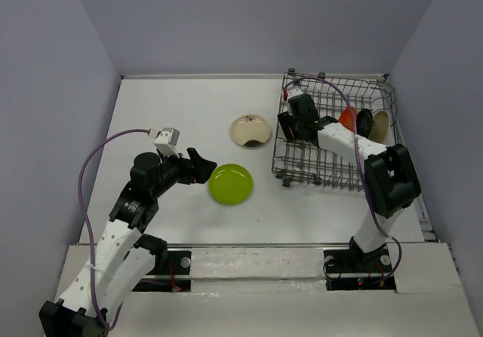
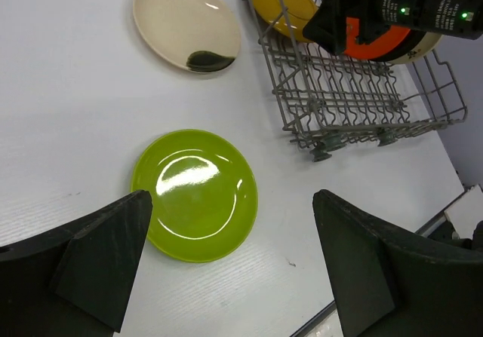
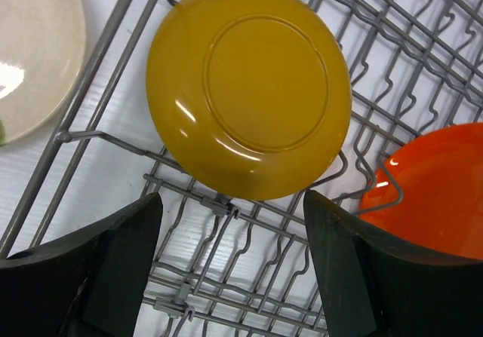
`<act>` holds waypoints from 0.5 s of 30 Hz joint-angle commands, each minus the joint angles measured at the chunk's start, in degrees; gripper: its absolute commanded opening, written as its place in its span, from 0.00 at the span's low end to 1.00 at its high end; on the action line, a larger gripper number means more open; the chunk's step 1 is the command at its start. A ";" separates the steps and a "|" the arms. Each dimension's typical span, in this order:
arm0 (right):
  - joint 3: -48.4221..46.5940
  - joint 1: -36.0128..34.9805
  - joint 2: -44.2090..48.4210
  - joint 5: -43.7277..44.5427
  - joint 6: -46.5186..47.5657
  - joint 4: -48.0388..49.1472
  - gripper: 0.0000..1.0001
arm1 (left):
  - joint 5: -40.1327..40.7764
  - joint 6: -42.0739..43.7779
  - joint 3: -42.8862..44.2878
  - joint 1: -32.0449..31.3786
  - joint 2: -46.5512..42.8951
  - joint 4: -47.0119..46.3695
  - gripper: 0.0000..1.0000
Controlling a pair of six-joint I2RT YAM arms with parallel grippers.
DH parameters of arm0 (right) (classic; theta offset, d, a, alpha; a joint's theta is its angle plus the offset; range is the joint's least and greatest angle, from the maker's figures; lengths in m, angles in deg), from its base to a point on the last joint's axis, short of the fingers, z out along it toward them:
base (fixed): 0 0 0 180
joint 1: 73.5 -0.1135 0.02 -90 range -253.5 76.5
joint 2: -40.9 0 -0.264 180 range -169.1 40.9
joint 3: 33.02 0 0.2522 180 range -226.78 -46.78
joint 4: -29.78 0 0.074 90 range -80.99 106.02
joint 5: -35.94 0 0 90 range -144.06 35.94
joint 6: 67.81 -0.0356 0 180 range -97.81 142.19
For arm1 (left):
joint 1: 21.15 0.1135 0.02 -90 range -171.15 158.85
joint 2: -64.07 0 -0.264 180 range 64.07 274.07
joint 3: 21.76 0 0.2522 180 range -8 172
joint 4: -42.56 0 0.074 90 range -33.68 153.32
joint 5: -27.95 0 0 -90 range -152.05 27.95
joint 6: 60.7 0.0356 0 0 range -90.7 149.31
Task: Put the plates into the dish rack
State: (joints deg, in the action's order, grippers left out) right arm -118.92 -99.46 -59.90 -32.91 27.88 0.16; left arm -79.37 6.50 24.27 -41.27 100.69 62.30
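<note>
1. The left pincer (image 2: 230,265) is spread wide and holds nothing. It hovers by the back-left edge of the lime green plate (image 2: 195,195), which lies flat on the white surface (image 2: 68,126).
2. The cream plate (image 2: 186,22), with its dark mark, lies flat farther back on the surface, near the left end of the dish rack (image 1: 324,173).
3. The right pincer (image 3: 230,269) is inside the rack at its left end, with its jaws well apart and nothing in them.
4. A mustard-yellow plate (image 3: 249,88) rests on the rack wires just beyond the right pincer's fingertips, underside to the camera. It seems to lean on a tine, though the close view does not settle this.
5. Farther right in the rack, the orange plate (image 1: 347,117) stands on edge. The black plate (image 1: 365,122) is just beside it, and a tan plate (image 1: 381,126) is at the right end.
</note>
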 commanded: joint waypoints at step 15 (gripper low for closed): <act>-3.62 1.08 -6.87 -6.82 14.43 1.97 0.87 | -6.41 1.01 0.33 0.34 -2.34 -3.78 0.99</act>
State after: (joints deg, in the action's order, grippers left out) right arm -119.90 -99.42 -65.89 -38.37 39.66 0.05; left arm -83.52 6.52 24.27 -41.27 99.36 61.66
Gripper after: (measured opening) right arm 0.871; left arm 0.990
